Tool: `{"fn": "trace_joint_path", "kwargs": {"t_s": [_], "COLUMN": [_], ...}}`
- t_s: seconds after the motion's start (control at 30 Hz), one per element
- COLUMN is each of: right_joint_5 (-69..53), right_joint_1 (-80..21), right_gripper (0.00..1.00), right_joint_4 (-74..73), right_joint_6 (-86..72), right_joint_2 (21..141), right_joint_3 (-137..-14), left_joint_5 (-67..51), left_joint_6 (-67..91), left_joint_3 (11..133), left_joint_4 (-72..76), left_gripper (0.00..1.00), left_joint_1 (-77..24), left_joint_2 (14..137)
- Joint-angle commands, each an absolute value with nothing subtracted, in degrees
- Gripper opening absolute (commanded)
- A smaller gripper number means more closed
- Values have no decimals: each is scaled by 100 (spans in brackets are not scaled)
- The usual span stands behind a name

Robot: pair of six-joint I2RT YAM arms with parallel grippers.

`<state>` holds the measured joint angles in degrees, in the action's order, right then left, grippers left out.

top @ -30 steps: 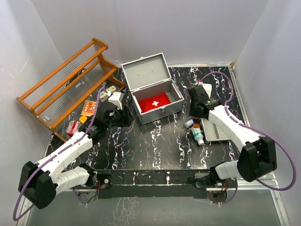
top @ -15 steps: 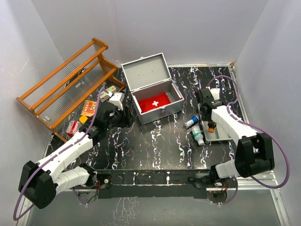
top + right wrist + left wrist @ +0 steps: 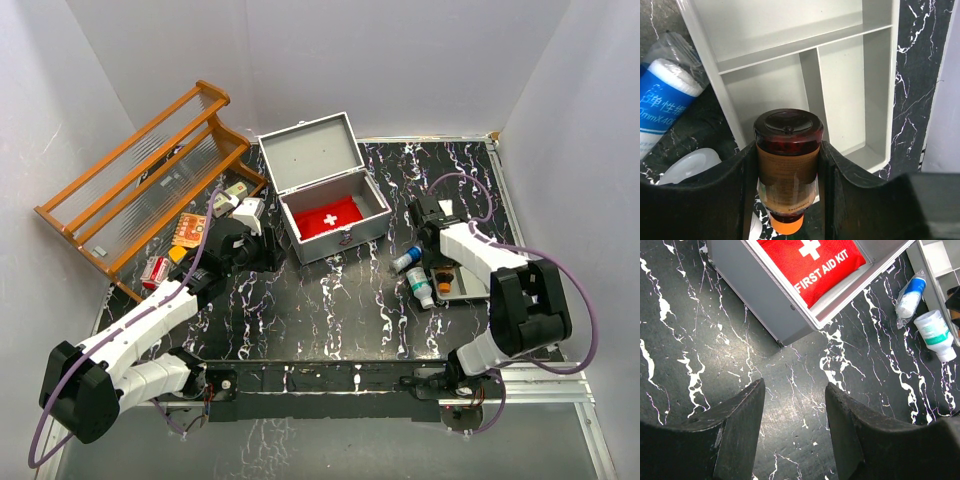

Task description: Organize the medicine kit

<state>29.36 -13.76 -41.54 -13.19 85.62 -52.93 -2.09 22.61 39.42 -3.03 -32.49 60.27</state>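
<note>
I have the medicine kit point(image 3: 325, 190) standing at the back middle of the table point(image 3: 330, 310), lid thrown open. Inside I see only the red first-aid pouch point(image 3: 812, 262) lying flat on the floor of the box.

My right claw point(image 3: 787, 155) is clamped on a small brown bottle point(image 3: 788, 145), one finger on each side of its body, the orange cap pointing back toward the wrist. It hangs over the near edge of the shallow divided tray point(image 3: 840, 75), which sits on the table to the right of the kit. The tray compartments I can see hold nothing.

My left claw point(image 3: 795, 387) has its jaws parted with nothing between them. It hovers above bare table just off the kit's near left corner.

By my reckoning the job is at an early stage. One bottle is in hand but not yet placed. A white bottle with a green label point(image 3: 935, 335) and a blue-and-white wrapped roll point(image 3: 910, 292) lie loose on the table between the kit and the tray. A few small packets point(image 3: 187, 229) are scattered on the far left, by the wooden rack point(image 3: 140, 170). All of that is left to sort, and the lid is left to shut.
</note>
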Motion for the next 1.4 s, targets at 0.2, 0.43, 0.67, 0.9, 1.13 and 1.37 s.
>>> {"fn": "trace_joint_path", "kwargs": {"t_s": [0.2,0.43,0.67,0.9,1.13,1.37], "right_joint_5": [2960,2716,2282,2809,819,391], "right_joint_1": [-1374,-1379,-1376,-1377,-1385,-1705], "right_gripper": [43,50,52,61,69,62], "right_joint_4": [-4186,-4283,-4379,-4978,-4664,-4584], "right_joint_6": [-1606,-1761,-1911,-2513,-2560,-2717], "right_joint_2": [9158,9184,9099,8563,7354,7030], "right_joint_3": [-5655,-5754,-5976,-6226,-5630,-4965], "left_joint_5": [-206,-167,-167,-160,-213,-307], "left_joint_6": [2216,2215,2215,2191,2188,2188], "left_joint_3": [3965,3954,3964,4007,4047,4086], "left_joint_4": [-221,-238,-259,-312,-317,-334], "left_gripper": [50,51,50,50,51,51], "left_joint_1": [-3280,-3279,-3283,-3280,-3281,-3283], "left_joint_2": [6018,6007,6069,6064,6124,6202]}}
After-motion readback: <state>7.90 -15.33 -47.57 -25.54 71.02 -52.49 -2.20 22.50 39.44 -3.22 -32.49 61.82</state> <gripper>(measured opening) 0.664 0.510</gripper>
